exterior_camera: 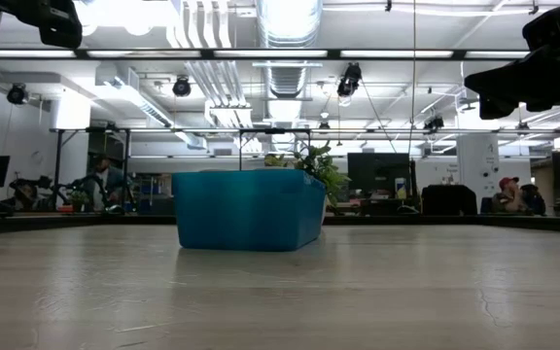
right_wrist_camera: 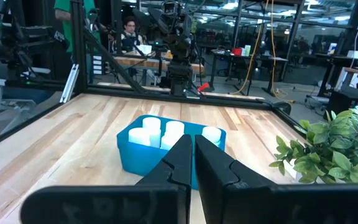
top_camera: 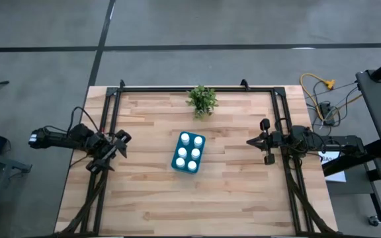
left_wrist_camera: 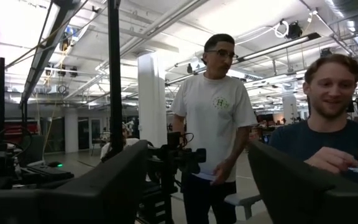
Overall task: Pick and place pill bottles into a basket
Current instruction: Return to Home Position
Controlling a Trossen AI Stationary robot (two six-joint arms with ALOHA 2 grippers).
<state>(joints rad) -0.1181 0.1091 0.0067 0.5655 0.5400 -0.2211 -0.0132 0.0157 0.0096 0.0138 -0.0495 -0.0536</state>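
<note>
The teal basket (top_camera: pixel 180 153) stands at the middle of the table; it also shows in the low view (exterior_camera: pixel 249 209) and the right wrist view (right_wrist_camera: pixel 135 155). Several white pill bottles (top_camera: pixel 196 141) stand upright inside it, their caps showing in the right wrist view (right_wrist_camera: pixel 146 134). My left gripper (top_camera: pixel 119 144) is open and empty at the table's left side, well left of the basket and aimed up into the room. My right gripper (top_camera: pixel 251 141) is shut and empty at the right side, its fingers (right_wrist_camera: pixel 182 158) pointing at the basket from a distance.
A small green potted plant (top_camera: pixel 202 100) stands near the far edge, behind the basket, and shows in the right wrist view (right_wrist_camera: pixel 328 146). Black frame rails (top_camera: pixel 197 88) run along the far, left and right sides. Two people (left_wrist_camera: pixel 211 118) stand beyond the table.
</note>
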